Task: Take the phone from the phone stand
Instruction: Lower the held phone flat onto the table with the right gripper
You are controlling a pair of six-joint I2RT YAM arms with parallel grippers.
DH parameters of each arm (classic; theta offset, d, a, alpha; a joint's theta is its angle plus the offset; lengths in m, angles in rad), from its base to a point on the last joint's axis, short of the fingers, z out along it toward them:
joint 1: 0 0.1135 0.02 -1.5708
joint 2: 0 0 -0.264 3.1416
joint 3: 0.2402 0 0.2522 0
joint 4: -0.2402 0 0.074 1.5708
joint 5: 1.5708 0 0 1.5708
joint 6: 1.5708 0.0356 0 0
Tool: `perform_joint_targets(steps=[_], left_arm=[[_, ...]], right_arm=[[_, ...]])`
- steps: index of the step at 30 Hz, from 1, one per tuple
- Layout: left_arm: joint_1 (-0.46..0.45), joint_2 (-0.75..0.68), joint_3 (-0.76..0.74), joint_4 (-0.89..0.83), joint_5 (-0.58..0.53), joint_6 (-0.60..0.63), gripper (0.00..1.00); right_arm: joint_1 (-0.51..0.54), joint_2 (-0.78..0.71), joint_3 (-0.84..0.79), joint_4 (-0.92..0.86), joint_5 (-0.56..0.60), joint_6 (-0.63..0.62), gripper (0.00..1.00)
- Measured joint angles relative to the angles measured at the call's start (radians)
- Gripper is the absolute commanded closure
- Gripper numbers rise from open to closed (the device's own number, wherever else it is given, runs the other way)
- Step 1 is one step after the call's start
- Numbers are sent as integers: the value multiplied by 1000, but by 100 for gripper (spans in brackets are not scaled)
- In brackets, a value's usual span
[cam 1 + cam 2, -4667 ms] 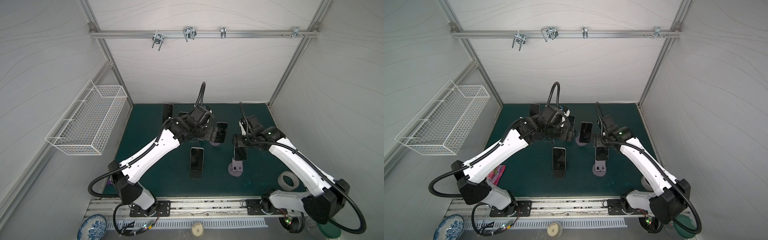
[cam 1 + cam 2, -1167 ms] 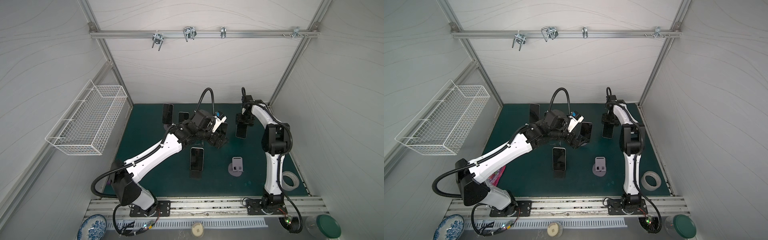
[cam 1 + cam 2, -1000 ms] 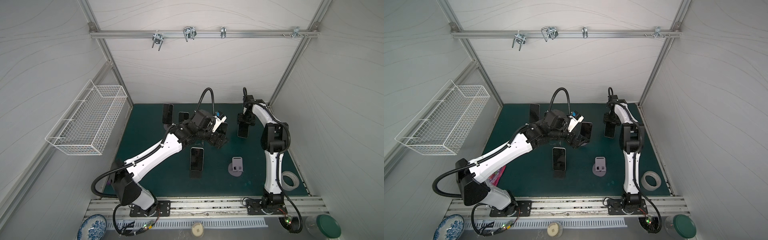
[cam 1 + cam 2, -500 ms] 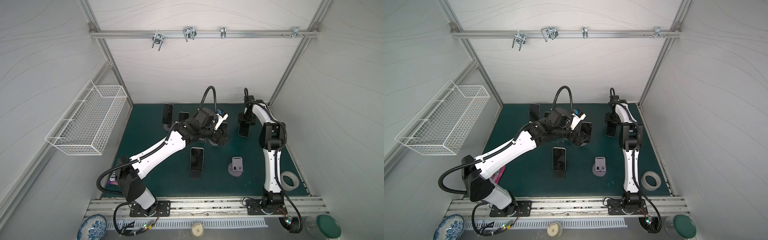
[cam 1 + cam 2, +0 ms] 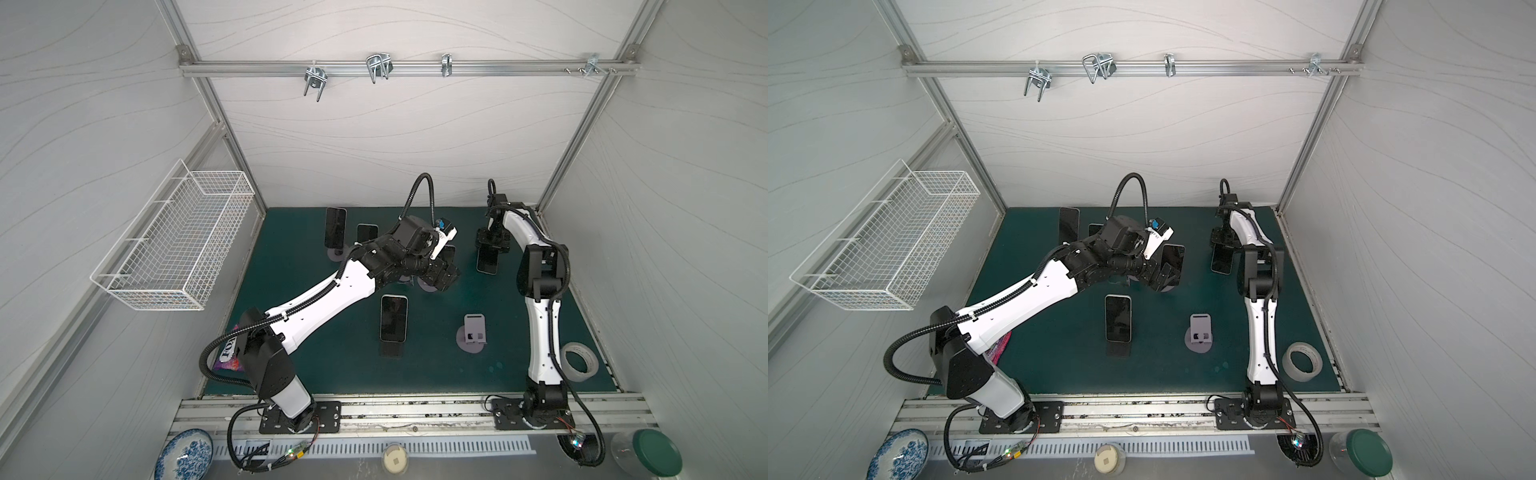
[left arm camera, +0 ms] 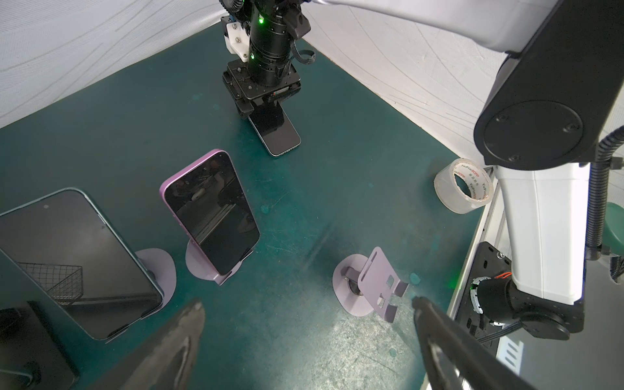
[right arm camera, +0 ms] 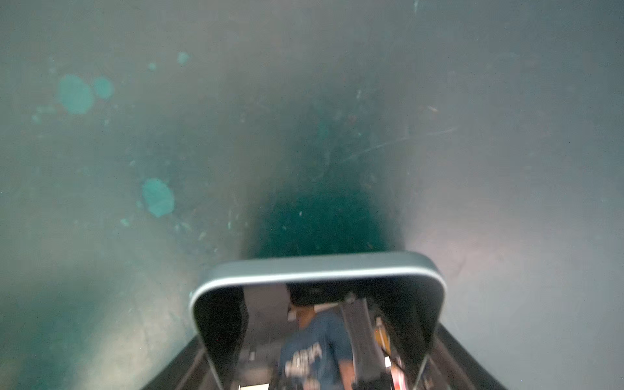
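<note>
In both top views I count five phones (image 5: 393,318), one of them half hidden, and one bare phone stand (image 5: 473,332). My right claw (image 5: 491,248) grips the phone (image 5: 488,262), which hangs at the claw's 6 o'clock and at the stand's 12 o'clock.

Left wrist view: my left claw (image 6: 307,302) gapes wide, and one tape roll (image 6: 464,185) reads "YuPin".

Right wrist view: the phone's silver-rimmed end sits in my claw over the blurred surface (image 7: 135,135).

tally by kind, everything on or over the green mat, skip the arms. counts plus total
Phones: 6 (1 held by the right pincer, 5 propped on stands)
Phone stands: 6 (1 empty, 1 black)
Tape roll: 1
Snack packet: 1
Total: 14
</note>
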Motion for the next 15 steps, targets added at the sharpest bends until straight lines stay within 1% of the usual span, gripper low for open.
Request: perform_joint_targets(steps=[11, 15], left_arm=[[13, 0, 0, 2, 0, -7, 3], [14, 0, 0, 2, 0, -7, 3]], right_arm=[[18, 16, 19, 6, 14, 11, 64], [24, 23, 30, 5, 25, 11, 58]])
